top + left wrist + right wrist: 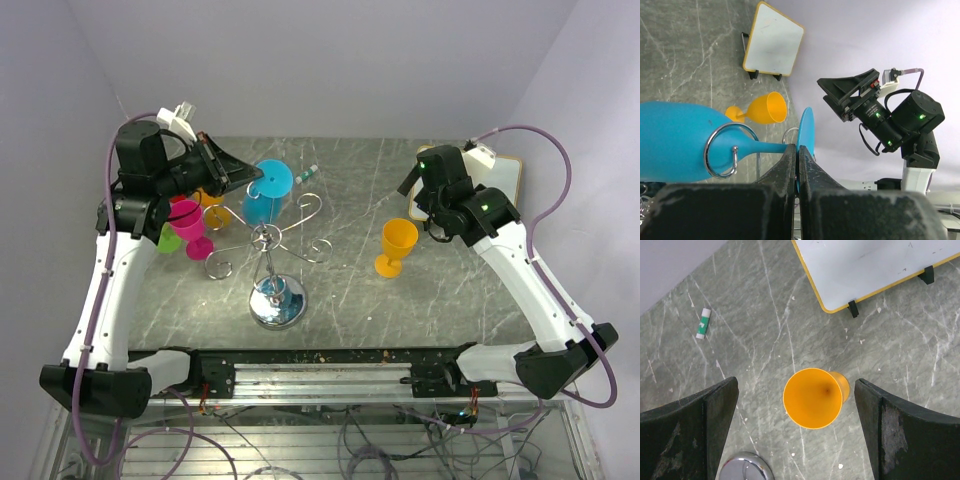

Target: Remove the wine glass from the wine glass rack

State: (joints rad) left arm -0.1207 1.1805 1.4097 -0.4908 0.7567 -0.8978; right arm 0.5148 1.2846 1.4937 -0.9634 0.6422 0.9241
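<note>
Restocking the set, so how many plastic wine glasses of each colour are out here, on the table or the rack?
Blue plastic wine glass: 1
Pink plastic wine glass: 1
Green plastic wine glass: 1
Orange plastic wine glasses: 2, one partly hidden
Total: 5

Robot lab: walled tabletop (450,300), loose cables (567,175)

Crowded left, open right: seen from above, a blue wine glass (268,190) hangs at 12 o'clock on the wine glass rack (272,250), a chrome loop ringing its stem. A pink glass (187,222) and a green glass (168,238) pack 9 to 10 o'clock. At 3 o'clock an orange glass (397,245) stands alone amid bare table (450,300). A whiteboard (508,178) closes 2 o'clock.
</note>
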